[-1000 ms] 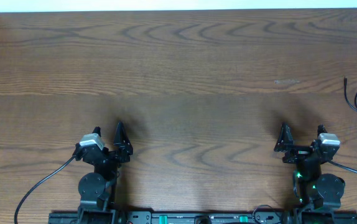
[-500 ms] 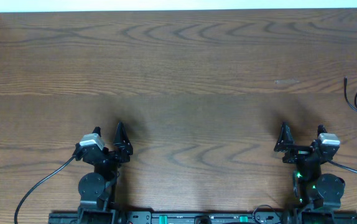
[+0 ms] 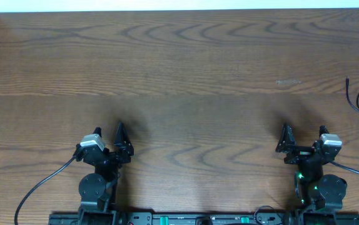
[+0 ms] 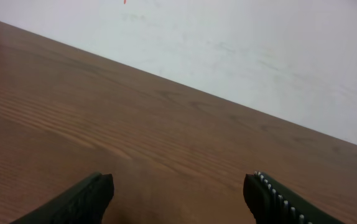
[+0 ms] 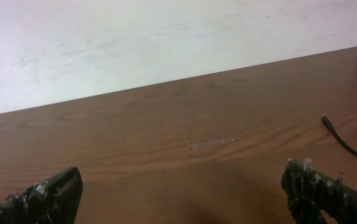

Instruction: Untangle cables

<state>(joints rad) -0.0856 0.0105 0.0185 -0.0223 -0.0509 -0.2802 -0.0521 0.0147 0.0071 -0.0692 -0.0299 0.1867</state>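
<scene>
Black cables (image 5: 326, 122) are lying at the surface's (image 3: 198, 62) right edge; left gripper (image 4: 178, 186) and right gripper (image 5: 181, 183) are holding jaws apart, empty.

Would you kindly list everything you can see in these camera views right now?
table: one, brown wood, fills the overhead view
wall: one, white, beyond the table's far edge
cables: count unclear, thin, black, at the table's right edge, running out of view
scuff mark: one, pale, on the table's right half
left gripper: one, black, open, near edge, holding nothing
right gripper: one, black, open, near edge, holding nothing
</scene>
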